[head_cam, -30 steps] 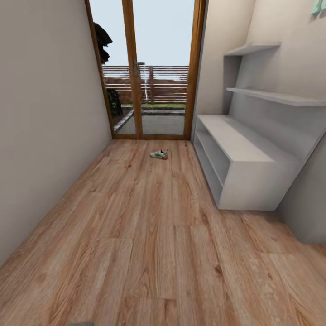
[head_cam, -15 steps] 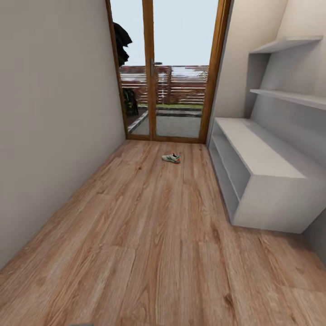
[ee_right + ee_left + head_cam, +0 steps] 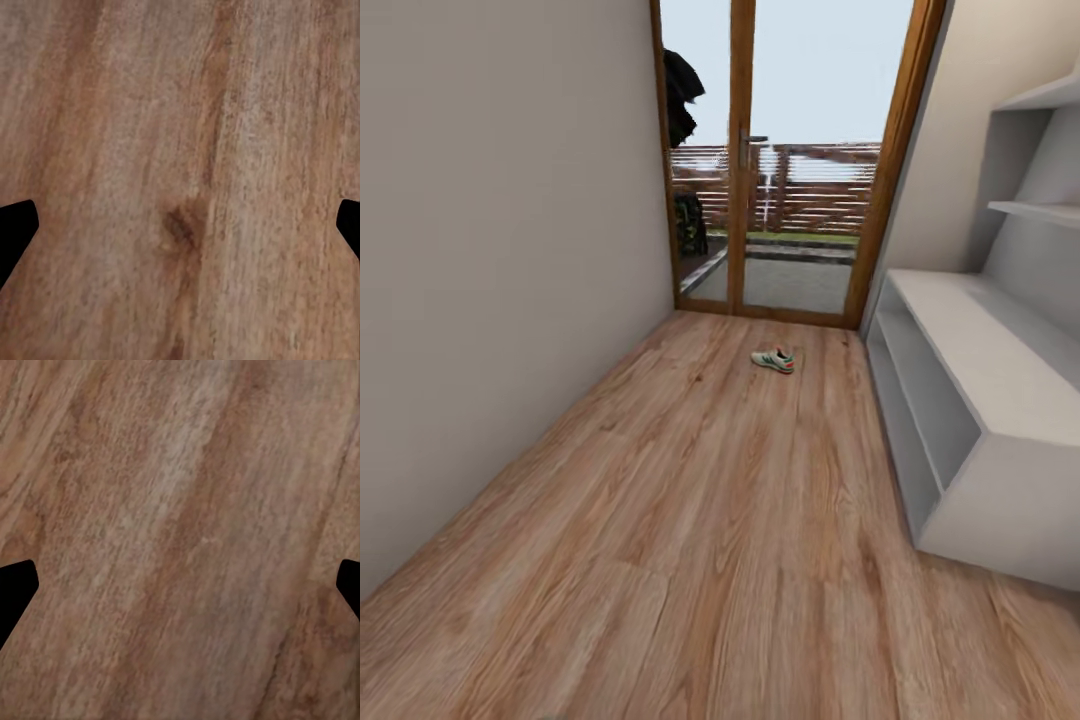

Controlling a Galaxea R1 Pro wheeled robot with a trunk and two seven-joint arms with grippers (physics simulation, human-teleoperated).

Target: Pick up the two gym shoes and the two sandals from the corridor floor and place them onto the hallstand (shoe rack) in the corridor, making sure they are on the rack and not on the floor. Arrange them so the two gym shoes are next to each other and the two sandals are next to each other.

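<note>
Left gripper and right gripper spread, empty over floor; far ahead, gym shoe judged light, soft-sided, best pinched at collar.

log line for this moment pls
phase: transit | shoe on floor by door | rack bare | left gripper open | right gripper open

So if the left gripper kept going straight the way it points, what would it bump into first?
Probably just the corridor floor. The left gripper points at bare wood planks, its fingers spread wide with nothing between them.
</note>
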